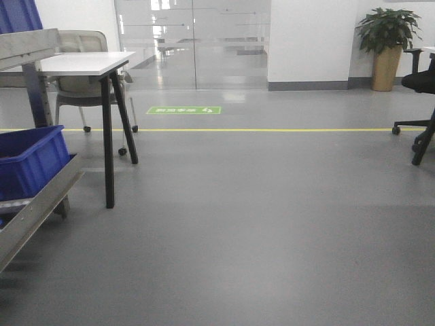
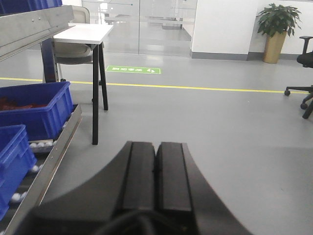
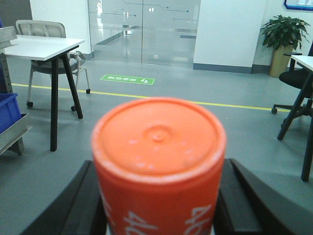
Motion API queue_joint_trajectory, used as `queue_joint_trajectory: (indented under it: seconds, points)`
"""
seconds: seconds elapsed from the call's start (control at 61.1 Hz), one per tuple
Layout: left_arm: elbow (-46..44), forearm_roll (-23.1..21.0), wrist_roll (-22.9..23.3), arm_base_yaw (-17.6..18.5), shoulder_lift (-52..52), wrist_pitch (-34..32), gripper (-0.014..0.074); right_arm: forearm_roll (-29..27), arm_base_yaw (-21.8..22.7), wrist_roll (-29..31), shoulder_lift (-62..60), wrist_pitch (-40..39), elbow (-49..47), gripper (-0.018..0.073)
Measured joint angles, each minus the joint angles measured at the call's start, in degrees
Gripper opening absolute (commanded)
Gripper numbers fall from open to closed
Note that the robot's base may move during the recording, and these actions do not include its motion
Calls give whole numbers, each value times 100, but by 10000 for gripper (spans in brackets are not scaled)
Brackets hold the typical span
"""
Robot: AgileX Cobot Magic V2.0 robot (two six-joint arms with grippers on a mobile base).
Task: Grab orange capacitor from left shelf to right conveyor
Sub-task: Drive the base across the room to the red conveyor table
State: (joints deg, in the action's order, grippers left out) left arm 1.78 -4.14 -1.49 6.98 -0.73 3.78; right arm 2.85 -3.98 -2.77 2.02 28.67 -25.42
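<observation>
Bright, even indoor light fills all three views, with no hard shadows. The glass wall is washed pale, and its brightness lies as a soft sheen on the grey floor just before it. Under the white table there is only a faint, diffuse shadow. The front view is slightly soft and grainy. In the right wrist view the orange capacitor is so close to the lens that it blurs, its white print smeared, while the room behind is sharper. In the left wrist view the left gripper is a near-black mass, perhaps underexposed, with little surface detail
</observation>
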Motion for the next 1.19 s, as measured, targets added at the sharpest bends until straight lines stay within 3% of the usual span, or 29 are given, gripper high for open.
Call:
queue_joint_trajectory:
  seconds: [1.014,1.194]
  points:
    - [0,0,0,0,0,0,-127,0,8,0,0,-9,0,66]
    - [0,0,0,-325,0,0,-127,0,8,0,0,-9,0,66]
